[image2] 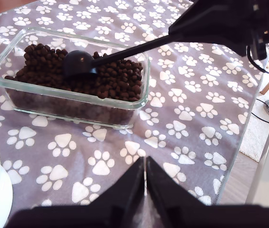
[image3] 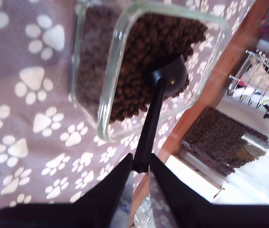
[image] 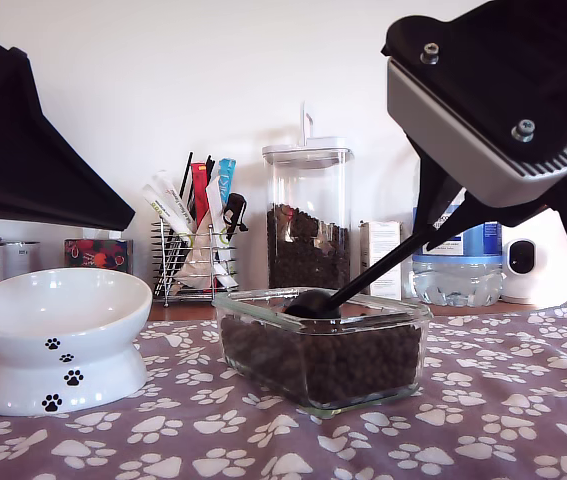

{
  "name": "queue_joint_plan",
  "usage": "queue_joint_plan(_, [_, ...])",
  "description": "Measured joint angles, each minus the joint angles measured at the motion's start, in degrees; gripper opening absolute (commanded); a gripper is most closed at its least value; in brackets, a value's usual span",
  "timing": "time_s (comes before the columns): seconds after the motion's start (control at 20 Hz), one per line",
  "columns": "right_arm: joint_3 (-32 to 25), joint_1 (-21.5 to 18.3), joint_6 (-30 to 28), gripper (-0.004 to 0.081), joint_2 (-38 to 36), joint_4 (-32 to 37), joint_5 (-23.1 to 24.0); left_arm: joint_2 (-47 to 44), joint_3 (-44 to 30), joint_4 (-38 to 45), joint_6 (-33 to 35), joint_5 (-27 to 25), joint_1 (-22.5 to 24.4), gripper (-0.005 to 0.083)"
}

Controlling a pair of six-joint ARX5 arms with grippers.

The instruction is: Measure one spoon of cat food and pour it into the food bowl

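The spoon is seen with its round black bowl set down on the cat food inside a clear rectangular glass dish, near the dish's far rim, its long thin handle slanting up toward the exterior view's right. The end of that handle is pinched between the closed fingers of my second gripper, as the second wrist view shows. The dark kibble fills the dish close to its rim. The dish stands on a purple paw-print cloth, about midway along the cloth as the exterior view shows it. The food bowl, white with black paw prints on its pedestal, is placed on the same cloth well apart from the dish, toward the exterior view's left. My first gripper is held above bare cloth, its fingers pressed together with nothing between them. Behind the dish a tall clear lidded canister of kibble and a wire rack of packets are set near the wall.
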Motion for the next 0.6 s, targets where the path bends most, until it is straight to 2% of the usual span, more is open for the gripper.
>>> queue_joint_plan(0.2, [0.42, 0.94, 2.82, -0.0012, 0.00, -1.64, -0.70, 0.00, 0.00, 0.00, 0.00, 0.00, 0.00, -0.0019])
queue_joint_plan(0.4, [0.52, 3.54, 6.40, -0.0012, 0.00, -2.34, -1.14, 0.00, 0.00, -0.02, 0.00, 0.00, 0.00, -0.0019])
queue_joint_plan(0.6, [0.52, 4.72, 12.24, -0.0012, 0.00, -2.47, -1.14, 0.00, 0.00, 0.00, 0.02, 0.00, 0.00, -0.0019])
